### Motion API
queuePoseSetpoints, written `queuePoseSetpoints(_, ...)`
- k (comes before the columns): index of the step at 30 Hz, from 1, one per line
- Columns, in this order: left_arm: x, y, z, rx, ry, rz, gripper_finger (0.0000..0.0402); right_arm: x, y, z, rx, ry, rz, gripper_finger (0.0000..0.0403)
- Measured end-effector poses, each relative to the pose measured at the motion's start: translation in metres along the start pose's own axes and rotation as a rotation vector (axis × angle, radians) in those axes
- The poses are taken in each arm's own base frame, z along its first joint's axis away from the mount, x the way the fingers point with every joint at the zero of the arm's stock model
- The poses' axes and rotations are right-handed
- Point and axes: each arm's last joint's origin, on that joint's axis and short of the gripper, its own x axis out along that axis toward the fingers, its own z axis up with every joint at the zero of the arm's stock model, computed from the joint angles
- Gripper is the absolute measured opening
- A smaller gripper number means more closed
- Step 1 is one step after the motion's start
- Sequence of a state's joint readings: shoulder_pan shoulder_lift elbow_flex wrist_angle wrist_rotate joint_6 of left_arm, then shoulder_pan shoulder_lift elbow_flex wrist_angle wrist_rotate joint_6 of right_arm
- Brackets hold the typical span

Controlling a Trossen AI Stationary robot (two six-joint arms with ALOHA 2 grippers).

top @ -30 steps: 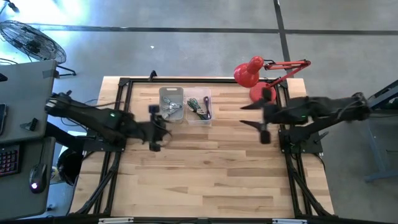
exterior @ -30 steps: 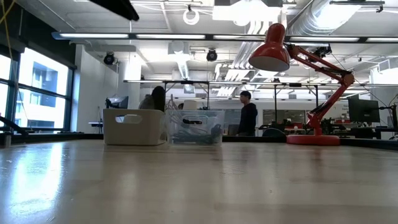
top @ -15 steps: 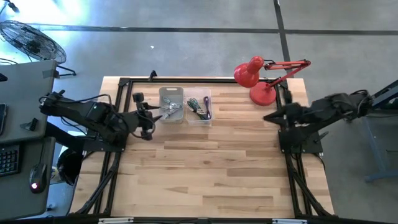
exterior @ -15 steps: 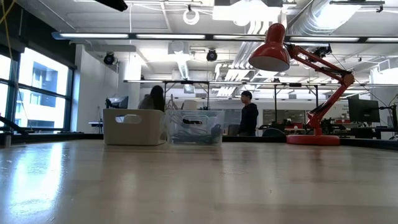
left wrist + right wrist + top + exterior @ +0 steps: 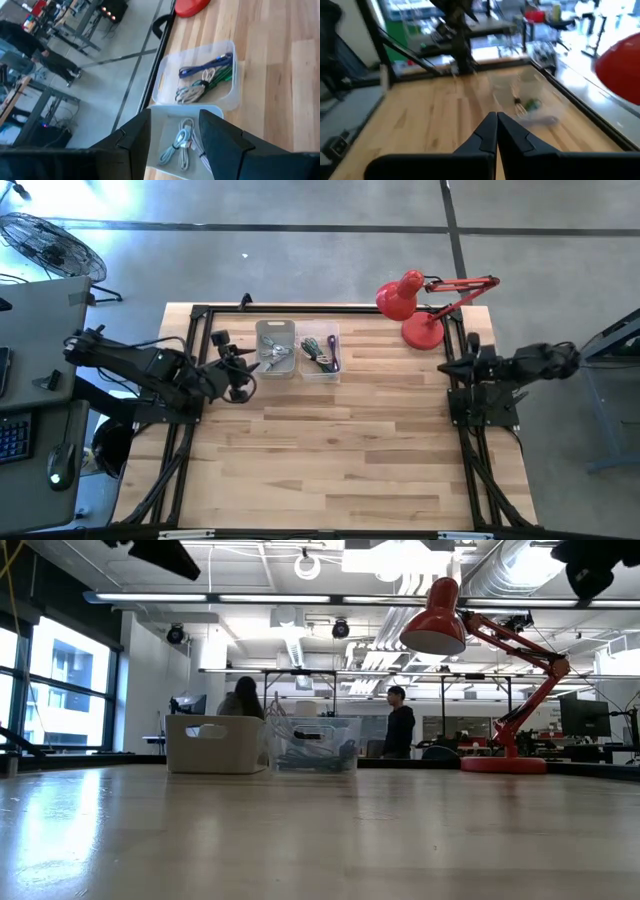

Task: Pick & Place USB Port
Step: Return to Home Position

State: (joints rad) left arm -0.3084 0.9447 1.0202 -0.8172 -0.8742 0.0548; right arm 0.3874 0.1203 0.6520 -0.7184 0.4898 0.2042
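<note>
No legible text, label, brand, number or sign appears on any object in these views.

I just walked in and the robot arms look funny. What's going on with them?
Neither arm is holding anything right now. The left gripper is open, raised beside the grey bin, which has white cables in it. The clear bin next to it holds purple and green cables. The right gripper is shut and empty, at the right edge of the table, near the red lamp.
</note>
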Motion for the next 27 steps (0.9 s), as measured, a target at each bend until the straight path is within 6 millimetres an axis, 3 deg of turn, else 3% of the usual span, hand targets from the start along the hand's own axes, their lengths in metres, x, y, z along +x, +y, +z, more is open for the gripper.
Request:
queuePoseSetpoints(9,0.017,-0.02,-0.021,-0.047,0.031,0.045,0.0161,0.028,0.007,-0.04,-0.117,-0.123,0.038,0.0)
queuePoseSetpoints(14,0.023,-0.027,-0.024,-0.061,0.014,0.044,0.0161,0.037,0.012,-0.045,-0.086,-0.22,0.047,0.0)
queuePoseSetpoints(18,0.024,-0.03,-0.024,-0.058,-0.005,0.028,0.0161,0.048,0.015,-0.056,-0.055,-0.285,0.052,0.0)
queuePoseSetpoints(22,0.024,-0.031,-0.023,-0.064,-0.017,0.01,0.0161,0.058,0.015,-0.076,-0.065,-0.232,-0.006,0.0)
queuePoseSetpoints(27,0.017,-0.038,-0.018,-0.042,-0.069,-0.029,0.0161,0.064,0.016,-0.088,-0.08,-0.236,0.007,0.0)
